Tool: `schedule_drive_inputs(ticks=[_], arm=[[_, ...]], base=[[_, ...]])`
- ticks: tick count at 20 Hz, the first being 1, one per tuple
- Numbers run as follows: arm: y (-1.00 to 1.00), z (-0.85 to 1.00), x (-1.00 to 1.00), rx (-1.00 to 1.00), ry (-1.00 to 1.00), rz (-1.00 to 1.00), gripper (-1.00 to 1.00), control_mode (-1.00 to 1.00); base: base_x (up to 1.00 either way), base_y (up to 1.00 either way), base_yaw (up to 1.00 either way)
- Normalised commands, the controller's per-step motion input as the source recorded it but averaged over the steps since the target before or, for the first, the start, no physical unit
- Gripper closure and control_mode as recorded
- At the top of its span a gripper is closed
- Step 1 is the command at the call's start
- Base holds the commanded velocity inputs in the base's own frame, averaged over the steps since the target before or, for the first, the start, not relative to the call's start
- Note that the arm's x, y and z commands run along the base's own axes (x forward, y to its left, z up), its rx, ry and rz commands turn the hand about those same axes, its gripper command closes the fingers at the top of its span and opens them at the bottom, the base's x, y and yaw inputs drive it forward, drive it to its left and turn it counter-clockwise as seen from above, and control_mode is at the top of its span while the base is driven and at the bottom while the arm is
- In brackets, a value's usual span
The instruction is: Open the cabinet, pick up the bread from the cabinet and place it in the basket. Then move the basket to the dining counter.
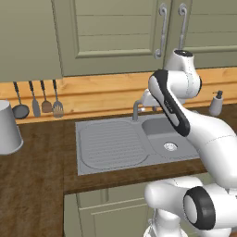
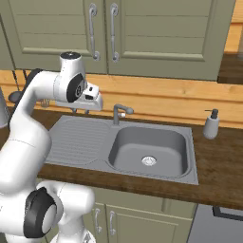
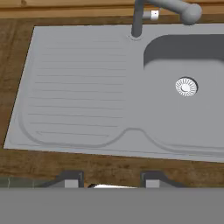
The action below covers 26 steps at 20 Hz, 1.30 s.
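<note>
Currently, stage of work: none of it done, as far as the views show. Cabinet (image 1: 115, 34): olive-green, on the wall above the sink, both doors flush and closed; paired curved bar handles (image 2: 102, 31) untouched, with the arm's upper joint just below them in the left base view. Bread: presumably behind those closed doors, so hidden. Basket and dining counter: not to be placed from these views. Gripper (image 3: 113, 180): hanging low over the sink (image 3: 109, 87), pointing down at the drainer, well below the handles; fingers (image 3: 70, 179) parted moderately with nothing between them. Sink surroundings: tap (image 2: 118, 113) at the back edge, soap dispenser (image 2: 210, 124) on the dark wood worktop (image 1: 32, 185) to the right, utensils (image 1: 37, 99) hung along the wooden backsplash, pale grey container (image 1: 8, 127) at far left. Remaining, by judgement: raise the hand to a handle, pull the door open, fetch the bread, drop it in the basket, then carry the basket to the dining counter; in effect every step is outstanding.
</note>
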Motion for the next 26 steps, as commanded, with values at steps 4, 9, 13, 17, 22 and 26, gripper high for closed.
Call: schedule_drive_inputs(ticks=[4,9,13,17,22,26], arm=[[-0.2,0.04,-0.02,0.0,-0.05,-0.08,-1.0,-1.0],[-0.08,0.84,0.01,0.0,-0.42,-0.27,-1.0,-1.0],[0.0,1.0,0.29,0.0,-0.66,-0.22,-1.0,-1.0],[-0.3,1.0,0.87,0.0,-0.55,-0.13,-1.0,-1.0],[-0.01,1.0,0.77,0.0,-0.44,0.01,-1.0,-1.0],[-0.26,0.5,0.56,0.02,-0.06,0.11,-1.0,-1.0]], base=[[0.0,0.0,0.0],[0.0,0.0,0.0],[0.0,0.0,0.0],[0.0,0.0,0.0],[0.0,0.0,0.0],[0.0,0.0,0.0]])
